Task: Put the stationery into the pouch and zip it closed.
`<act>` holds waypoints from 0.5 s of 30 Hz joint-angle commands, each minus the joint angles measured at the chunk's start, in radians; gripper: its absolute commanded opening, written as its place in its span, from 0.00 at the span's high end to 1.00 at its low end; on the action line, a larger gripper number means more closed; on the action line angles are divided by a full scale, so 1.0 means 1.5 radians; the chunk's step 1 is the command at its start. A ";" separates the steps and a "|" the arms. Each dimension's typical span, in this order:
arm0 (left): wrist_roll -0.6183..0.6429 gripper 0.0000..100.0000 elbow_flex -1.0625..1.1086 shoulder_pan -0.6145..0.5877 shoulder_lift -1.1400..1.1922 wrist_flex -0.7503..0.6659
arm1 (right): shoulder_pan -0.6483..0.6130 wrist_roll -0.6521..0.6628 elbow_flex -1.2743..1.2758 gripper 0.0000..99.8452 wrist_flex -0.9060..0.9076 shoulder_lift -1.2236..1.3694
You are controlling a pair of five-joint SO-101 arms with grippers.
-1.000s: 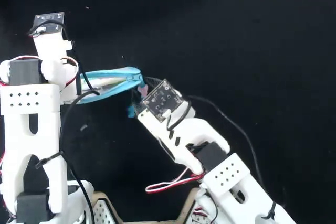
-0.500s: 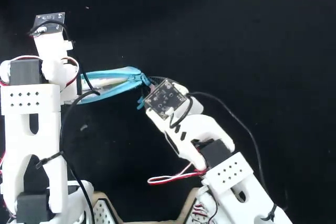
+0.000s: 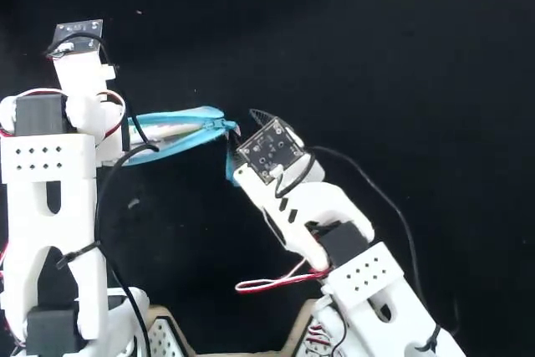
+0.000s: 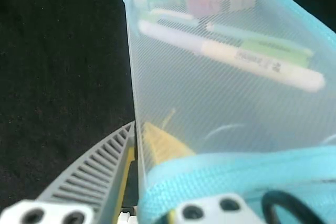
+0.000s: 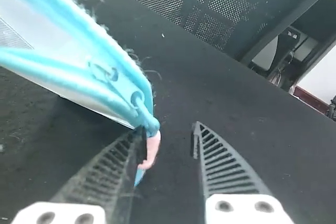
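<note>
The pouch (image 3: 175,130) sits left of centre on the black tabletop (image 3: 401,81), raised on its edge. Its long axis runs left to right, and its tapered zip end points right and slightly away. The left hand (image 4: 130,135) is pressed together on the pouch's left end, with a ribbed grey finger (image 4: 97,182) lying flat against the translucent side. Through that side show a white-barrelled marker (image 4: 231,56), a green-tinted pen beside it, and some small pale and reddish pieces at the far corner. In the high view the two teal zip bands stand apart along most of the top, with pale lining between them, and meet only at the right tip. The right hand (image 5: 167,129) sits at that tip with its fingers (image 5: 110,171) spread and nothing pinched. The zip end (image 5: 142,106) lies just over one fingertip. A small pink piece (image 5: 152,148) hangs below the zip end, against that finger's inner face.
</note>
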 commanded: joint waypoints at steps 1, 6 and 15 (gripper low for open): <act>0.001 0.97 0.028 -0.006 0.006 0.009 | -0.043 -0.004 -0.063 0.87 -0.017 -0.007; 0.001 0.97 0.028 -0.006 0.006 0.009 | -0.050 -0.004 -0.060 0.87 -0.017 -0.006; 0.001 0.97 0.028 -0.006 0.006 0.009 | -0.049 -0.004 -0.066 0.87 -0.038 -0.004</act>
